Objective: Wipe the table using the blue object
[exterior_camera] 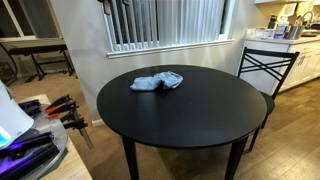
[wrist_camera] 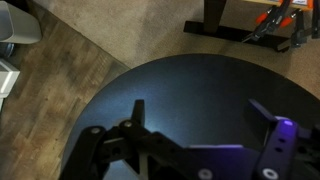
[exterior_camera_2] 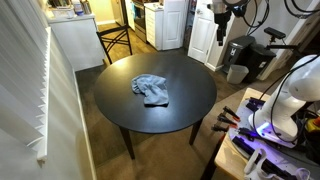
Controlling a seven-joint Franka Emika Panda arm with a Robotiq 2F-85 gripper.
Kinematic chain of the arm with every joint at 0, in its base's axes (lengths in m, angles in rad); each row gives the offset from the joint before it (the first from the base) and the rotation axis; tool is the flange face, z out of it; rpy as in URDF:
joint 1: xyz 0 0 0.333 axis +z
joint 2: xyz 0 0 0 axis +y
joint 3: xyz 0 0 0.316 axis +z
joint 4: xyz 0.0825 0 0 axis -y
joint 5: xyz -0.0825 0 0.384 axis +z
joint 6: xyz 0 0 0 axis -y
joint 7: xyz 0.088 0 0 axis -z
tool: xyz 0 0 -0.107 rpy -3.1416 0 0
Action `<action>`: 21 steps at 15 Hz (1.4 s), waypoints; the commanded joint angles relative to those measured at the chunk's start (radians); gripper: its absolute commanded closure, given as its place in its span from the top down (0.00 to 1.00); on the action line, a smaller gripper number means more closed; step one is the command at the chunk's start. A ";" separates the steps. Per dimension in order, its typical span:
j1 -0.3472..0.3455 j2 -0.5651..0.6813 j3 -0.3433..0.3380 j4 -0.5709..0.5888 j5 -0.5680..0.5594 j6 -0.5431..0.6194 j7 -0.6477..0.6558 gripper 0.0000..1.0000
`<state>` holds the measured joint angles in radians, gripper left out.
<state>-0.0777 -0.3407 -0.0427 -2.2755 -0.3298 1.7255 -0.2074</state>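
A crumpled blue cloth point(exterior_camera: 157, 82) lies on the round black table point(exterior_camera: 200, 115), towards its far side; it also shows in an exterior view point(exterior_camera_2: 150, 88) near the table's point(exterior_camera_2: 190, 110) middle. In the wrist view my gripper point(wrist_camera: 200, 112) is open and empty, its two dark fingers spread above the bare black tabletop point(wrist_camera: 190, 85) near its edge. The cloth is out of the wrist view. The white arm point(exterior_camera_2: 290, 90) stands at the table's side, well away from the cloth.
A black metal chair point(exterior_camera: 266, 62) stands at the far side of the table and shows in both exterior views point(exterior_camera_2: 115, 40). Orange clamps point(exterior_camera: 66, 110) lie on a side bench by the robot. A bin point(exterior_camera_2: 237, 73) stands on the floor beyond the table. Window blinds point(exterior_camera: 165, 22) line the wall.
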 commanded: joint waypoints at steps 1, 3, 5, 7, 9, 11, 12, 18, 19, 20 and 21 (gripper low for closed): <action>0.013 0.000 -0.011 0.002 -0.003 -0.003 0.003 1.00; 0.013 0.000 -0.011 0.002 -0.003 -0.003 0.003 1.00; 0.013 0.000 -0.011 0.002 -0.003 -0.003 0.003 1.00; 0.023 0.040 0.006 0.031 -0.002 0.012 0.043 1.00; 0.044 0.109 0.030 0.073 0.003 0.033 0.086 1.00; 0.068 0.196 0.057 0.121 -0.001 0.103 0.143 1.00; 0.078 0.252 0.067 0.155 0.007 0.129 0.172 1.00; 0.090 0.521 0.062 0.308 0.085 0.322 0.264 1.00; 0.088 0.555 0.057 0.329 0.105 0.341 0.278 1.00; 0.085 0.587 0.050 0.352 0.133 0.360 0.296 1.00; 0.084 0.616 0.043 0.373 0.157 0.376 0.314 1.00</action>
<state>0.0159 0.1937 0.0140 -1.9755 -0.2372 2.0658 0.0607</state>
